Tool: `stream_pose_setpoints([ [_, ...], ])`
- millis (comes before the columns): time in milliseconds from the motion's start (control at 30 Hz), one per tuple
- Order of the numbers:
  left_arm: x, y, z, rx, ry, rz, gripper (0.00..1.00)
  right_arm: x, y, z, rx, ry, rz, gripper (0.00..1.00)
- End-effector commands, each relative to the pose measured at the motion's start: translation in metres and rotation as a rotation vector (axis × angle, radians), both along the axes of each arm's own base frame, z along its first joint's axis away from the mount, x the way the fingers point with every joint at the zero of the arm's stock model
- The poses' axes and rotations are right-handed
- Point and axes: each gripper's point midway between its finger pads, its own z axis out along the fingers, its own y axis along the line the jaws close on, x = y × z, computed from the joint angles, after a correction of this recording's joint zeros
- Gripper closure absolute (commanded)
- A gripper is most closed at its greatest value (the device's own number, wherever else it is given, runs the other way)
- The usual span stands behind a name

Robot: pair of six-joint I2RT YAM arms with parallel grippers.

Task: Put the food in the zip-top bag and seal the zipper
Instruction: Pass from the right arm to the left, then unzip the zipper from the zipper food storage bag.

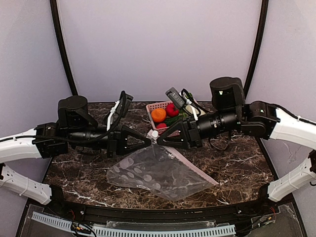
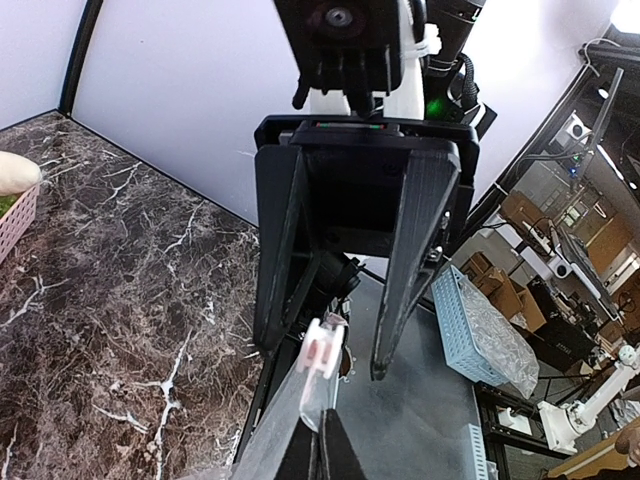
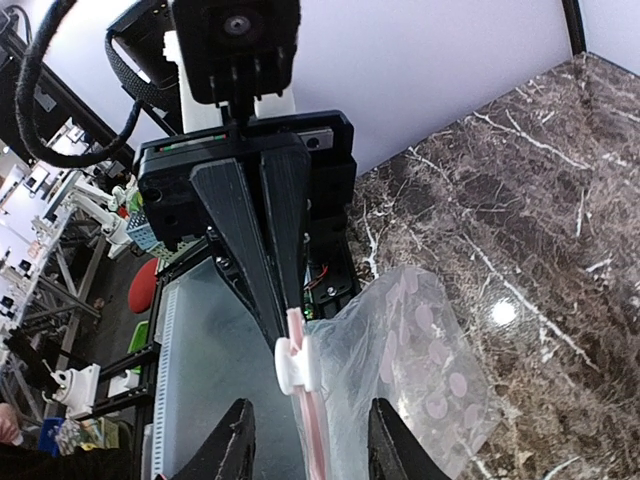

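The zip-top bag (image 1: 158, 170) is clear with white dots and hangs from its top corner down onto the marble table. My left gripper (image 1: 148, 141) is shut on that corner, its tips (image 2: 318, 430) pinching the plastic just below the white slider (image 2: 322, 346). My right gripper (image 1: 161, 140) faces it, open. Its fingers (image 3: 236, 440) stand either side of the pink zipper (image 3: 312, 420) and the slider (image 3: 298, 362) without touching them. The food is in the pink basket (image 1: 154, 105) behind: an orange fruit (image 1: 158, 114), a red tomato (image 1: 172, 109), green pieces and a cream vegetable (image 2: 14, 172).
Both arms meet nose to nose over the middle of the dark marble table (image 1: 237, 163). The bag's body (image 3: 430, 370) lies flat toward the near edge. A cable tray (image 1: 148, 229) runs along the front. Pale walls close off the back.
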Motion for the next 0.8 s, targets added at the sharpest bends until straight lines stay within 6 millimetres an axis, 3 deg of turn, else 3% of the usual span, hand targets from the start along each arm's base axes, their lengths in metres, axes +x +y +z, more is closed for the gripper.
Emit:
stream_pose_setpoints([
  [0,0.000,-0.001,-0.010,0.020,0.020,-0.002,0.99,0.013,0.006,0.026,0.063,-0.083,-0.037,0.66],
  [167,0.000,-0.002,-0.012,0.024,0.025,-0.001,0.99,0.013,0.011,0.031,0.083,-0.094,-0.020,0.69],
  [767,0.002,0.000,-0.013,0.021,0.020,0.018,0.99,0.016,0.015,0.019,0.057,-0.087,-0.024,0.91],
])
